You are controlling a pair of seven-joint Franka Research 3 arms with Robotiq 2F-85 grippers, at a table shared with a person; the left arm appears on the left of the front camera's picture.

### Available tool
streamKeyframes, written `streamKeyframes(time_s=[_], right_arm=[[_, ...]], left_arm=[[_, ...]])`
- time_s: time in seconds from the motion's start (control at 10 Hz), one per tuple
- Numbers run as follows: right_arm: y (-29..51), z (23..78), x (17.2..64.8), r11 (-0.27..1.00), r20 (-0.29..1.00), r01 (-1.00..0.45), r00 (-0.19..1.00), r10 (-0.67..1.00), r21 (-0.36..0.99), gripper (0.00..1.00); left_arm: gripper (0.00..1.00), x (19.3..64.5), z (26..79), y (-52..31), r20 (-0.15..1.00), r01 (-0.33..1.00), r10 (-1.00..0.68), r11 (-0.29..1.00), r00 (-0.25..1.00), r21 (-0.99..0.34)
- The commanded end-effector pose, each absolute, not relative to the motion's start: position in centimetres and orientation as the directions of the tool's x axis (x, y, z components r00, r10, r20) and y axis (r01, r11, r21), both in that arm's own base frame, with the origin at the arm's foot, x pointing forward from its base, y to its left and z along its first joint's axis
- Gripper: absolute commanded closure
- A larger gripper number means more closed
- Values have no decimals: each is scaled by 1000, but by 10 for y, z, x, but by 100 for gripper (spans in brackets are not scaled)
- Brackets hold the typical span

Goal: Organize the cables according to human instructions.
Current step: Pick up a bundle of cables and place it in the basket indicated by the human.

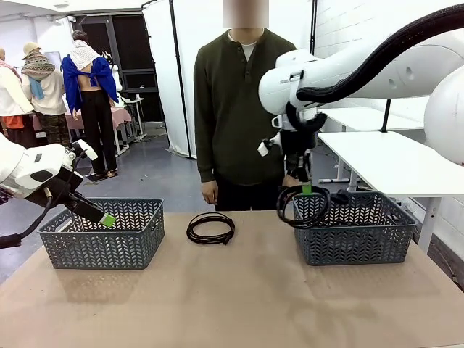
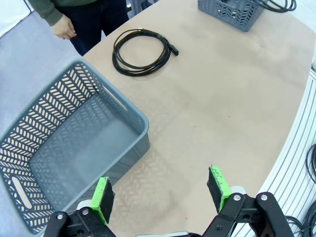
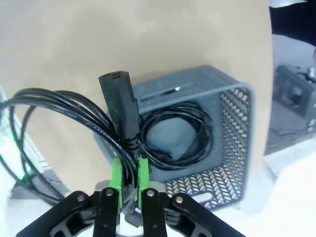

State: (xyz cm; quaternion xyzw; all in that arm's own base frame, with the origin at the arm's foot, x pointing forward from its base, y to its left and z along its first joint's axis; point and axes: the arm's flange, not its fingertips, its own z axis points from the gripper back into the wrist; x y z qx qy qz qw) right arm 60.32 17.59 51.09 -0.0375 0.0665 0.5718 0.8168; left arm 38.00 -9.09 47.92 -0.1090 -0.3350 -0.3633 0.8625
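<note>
Right gripper (image 1: 305, 188) pinches 1 cable bundle (image 1: 299, 208), loops hanging at right basket (image 1: 362, 243) left rim; left gripper (image 2: 160, 191) gapes.

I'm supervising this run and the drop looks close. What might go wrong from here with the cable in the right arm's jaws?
1. The held cable hangs across the left rim of the right basket; released here, some loops may land outside on the table.
2. The right jaws pinch only a few strands near the plug, and the loops fan out, so the coil may loosen.
3. It may tangle with the cable already in the basket.
</note>
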Motion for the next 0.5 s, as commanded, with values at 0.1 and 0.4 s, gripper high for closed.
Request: streamKeyframes(time_s=[0.1, 0.4], right_arm=[[125, 516, 636, 248, -137, -967, 254, 958, -53, 100], [92, 500, 659, 226, -93, -973, 230, 969, -51, 100]], left_arm=[[0, 381, 478, -90, 660, 694, -539, 719, 523, 38], [0, 381, 478, -90, 660, 694, -539, 719, 523, 38]])
